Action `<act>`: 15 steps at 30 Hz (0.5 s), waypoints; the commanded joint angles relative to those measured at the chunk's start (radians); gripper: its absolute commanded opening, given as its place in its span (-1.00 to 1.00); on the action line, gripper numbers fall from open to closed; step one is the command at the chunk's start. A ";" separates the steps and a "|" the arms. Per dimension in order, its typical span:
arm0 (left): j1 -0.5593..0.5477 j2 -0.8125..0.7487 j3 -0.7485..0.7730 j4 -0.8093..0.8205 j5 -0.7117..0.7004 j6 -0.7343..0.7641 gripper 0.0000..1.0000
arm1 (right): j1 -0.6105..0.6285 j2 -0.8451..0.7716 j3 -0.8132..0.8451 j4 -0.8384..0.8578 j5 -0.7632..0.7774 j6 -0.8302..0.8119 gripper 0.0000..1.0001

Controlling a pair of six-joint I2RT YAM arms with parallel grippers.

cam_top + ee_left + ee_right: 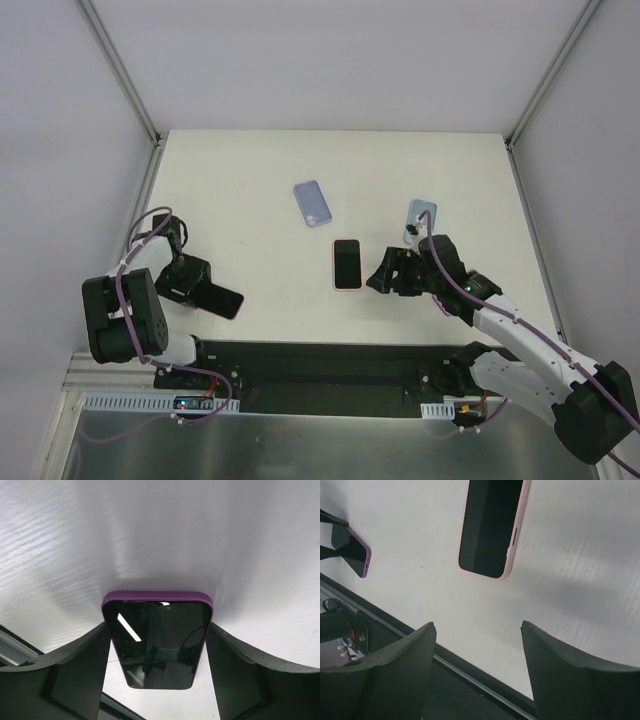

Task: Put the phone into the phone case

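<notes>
Left gripper (157,647): pinching black-screened purple-rimmed phone (156,630) by its long edges, near table edge.
Right gripper (478,625): spread wide, empty, beside pink-rimmed phone (347,263).
Lavender rectangular phone case (312,203): flat, farther back, alone.

White table top (250,170), pale grey walls (330,60) on three sides, aluminium corner posts (120,68), black strip (320,365) along the near edge, brushed metal shelf (320,450) below, soft even light.
</notes>
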 commanded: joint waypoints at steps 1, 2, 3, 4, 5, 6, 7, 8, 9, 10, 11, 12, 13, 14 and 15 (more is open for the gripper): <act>-0.058 0.052 0.009 0.050 0.141 0.069 0.18 | 0.054 0.028 0.030 0.046 0.005 0.031 0.43; -0.072 0.061 0.012 0.061 0.152 0.081 0.15 | 0.081 0.036 0.042 0.049 0.019 0.038 0.43; -0.095 0.064 0.014 0.069 0.177 0.109 0.13 | 0.097 0.041 0.050 0.052 0.028 0.041 0.43; -0.113 0.067 0.020 0.076 0.189 0.123 0.10 | 0.112 0.047 0.055 0.057 0.034 0.042 0.43; -0.130 0.072 0.025 0.084 0.201 0.136 0.09 | 0.143 0.060 0.064 0.077 0.040 0.047 0.43; -0.162 0.074 0.028 0.096 0.223 0.164 0.08 | 0.158 0.071 0.067 0.090 0.042 0.057 0.44; -0.178 0.072 0.032 0.106 0.244 0.178 0.07 | 0.170 0.083 0.072 0.107 0.042 0.061 0.43; -0.192 0.069 0.031 0.121 0.269 0.193 0.06 | 0.196 0.117 0.081 0.151 0.030 0.064 0.44; -0.205 0.068 0.029 0.148 0.292 0.218 0.05 | 0.207 0.137 0.086 0.178 0.020 0.071 0.44; -0.228 0.066 0.026 0.161 0.336 0.228 0.04 | 0.215 0.184 0.095 0.204 0.010 0.077 0.44; -0.236 0.058 0.025 0.175 0.358 0.239 0.03 | 0.233 0.211 0.102 0.236 -0.009 0.085 0.44; -0.236 0.052 0.023 0.199 0.384 0.261 0.00 | 0.241 0.240 0.128 0.274 -0.021 0.087 0.44; -0.271 0.048 0.017 0.210 0.402 0.271 -0.02 | 0.253 0.299 0.144 0.290 -0.030 0.094 0.44; -0.284 0.032 0.016 0.219 0.434 0.278 -0.03 | 0.275 0.330 0.162 0.320 -0.044 0.094 0.44; -0.296 0.023 0.012 0.231 0.444 0.288 -0.05 | 0.282 0.361 0.197 0.339 -0.053 0.099 0.45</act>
